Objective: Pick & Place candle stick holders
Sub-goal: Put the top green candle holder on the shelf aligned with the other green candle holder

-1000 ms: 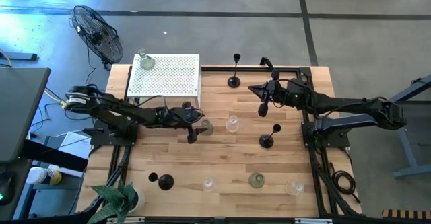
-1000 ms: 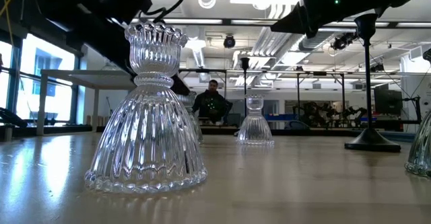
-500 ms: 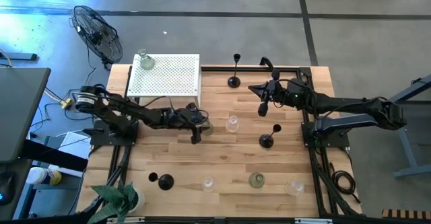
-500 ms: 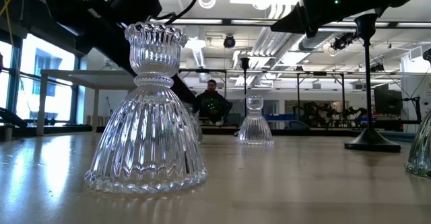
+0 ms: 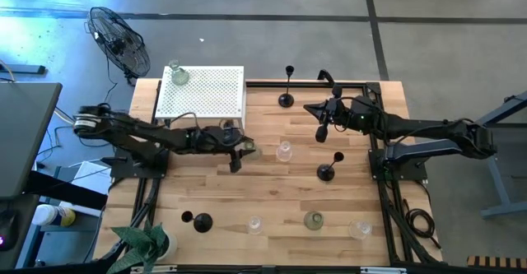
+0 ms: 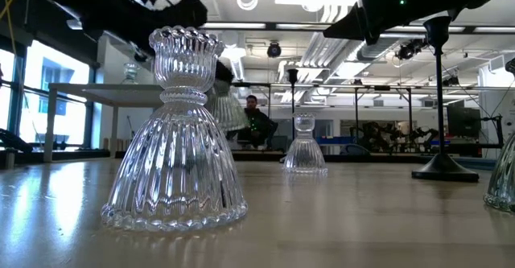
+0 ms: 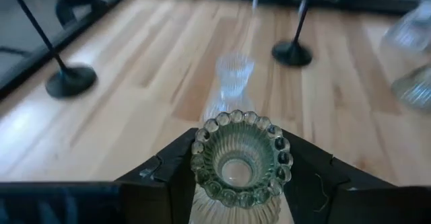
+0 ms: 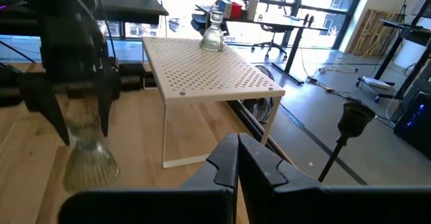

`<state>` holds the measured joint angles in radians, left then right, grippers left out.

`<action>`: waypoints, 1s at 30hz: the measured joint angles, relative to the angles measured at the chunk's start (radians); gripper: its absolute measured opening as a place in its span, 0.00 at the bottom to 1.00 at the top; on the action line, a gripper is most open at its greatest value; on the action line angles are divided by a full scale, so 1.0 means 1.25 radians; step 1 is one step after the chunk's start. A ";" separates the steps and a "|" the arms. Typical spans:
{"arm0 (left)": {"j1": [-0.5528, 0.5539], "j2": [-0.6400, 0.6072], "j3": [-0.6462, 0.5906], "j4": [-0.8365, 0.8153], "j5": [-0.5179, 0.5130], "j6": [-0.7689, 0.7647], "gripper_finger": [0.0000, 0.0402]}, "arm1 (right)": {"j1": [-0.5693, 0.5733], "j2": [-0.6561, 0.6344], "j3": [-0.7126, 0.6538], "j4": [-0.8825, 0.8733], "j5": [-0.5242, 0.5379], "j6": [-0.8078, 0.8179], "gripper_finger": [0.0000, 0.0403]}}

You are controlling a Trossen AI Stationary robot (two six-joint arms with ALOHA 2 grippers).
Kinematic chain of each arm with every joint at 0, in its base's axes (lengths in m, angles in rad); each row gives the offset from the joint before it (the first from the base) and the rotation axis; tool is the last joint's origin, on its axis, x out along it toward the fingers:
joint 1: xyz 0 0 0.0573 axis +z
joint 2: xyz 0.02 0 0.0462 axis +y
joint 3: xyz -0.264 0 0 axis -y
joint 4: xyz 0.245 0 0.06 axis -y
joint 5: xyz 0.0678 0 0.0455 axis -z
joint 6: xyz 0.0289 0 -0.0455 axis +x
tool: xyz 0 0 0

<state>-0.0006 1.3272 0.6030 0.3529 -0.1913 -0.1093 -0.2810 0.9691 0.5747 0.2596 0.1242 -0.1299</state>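
My left gripper (image 5: 239, 154) is shut on a small clear-glass candle stick holder (image 5: 251, 149) near the table's middle, in front of the white stand. It also shows in the right wrist view (image 8: 84, 150). My right gripper (image 5: 323, 129) hangs shut and empty at the far right, above the table. Three black holders stand on their round bases: a tall one (image 5: 286, 93) at the far edge, one (image 5: 328, 169) right of centre, a short one (image 5: 198, 221) near left. Another glass holder (image 5: 284, 150) stands just right of the held one. My left gripper pinches the glass holder between its two fingers just under the beaded cup rim (image 7: 202, 177), one finger (image 7: 172, 177) on each side. The fingers (image 8: 104, 116) reach in mostly from the side. The holder stays upright, its flared base (image 8: 87, 170) below the fingertips, clear of the table.
The white perforated stand (image 5: 202, 93) at the far left carries one glass holder (image 5: 178, 76). Three more glass holders (image 5: 254, 224) (image 5: 314, 220) (image 5: 360, 229) stand along the near edge. A black fan (image 5: 119, 39) stands beyond the far left corner and a plant (image 5: 144, 241) at the near left.
My left gripper has gone up with the glass holder, which has been lifted clear of the table and stays upright. My right arm has kept still.
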 joint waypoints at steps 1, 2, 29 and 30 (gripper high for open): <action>0.000 -0.022 0.000 -0.011 0.000 0.000 0.41 | 0.000 0.000 0.000 0.000 0.000 0.000 0.00; 0.000 -0.045 0.000 -0.024 0.001 0.000 0.41 | 0.000 0.000 0.000 0.000 0.000 0.001 0.00; 0.420 -0.204 0.360 -0.620 -0.106 0.062 0.42 | 0.000 0.000 0.000 0.005 0.013 -0.001 0.00; 0.456 -0.199 0.359 -0.620 -0.094 0.060 0.42 | 0.000 0.000 0.000 0.005 0.012 -0.001 0.00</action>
<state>0.5697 1.0784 1.0521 -0.4218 -0.3094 -0.0341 -0.2810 0.9695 0.5747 0.2665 0.1397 -0.1314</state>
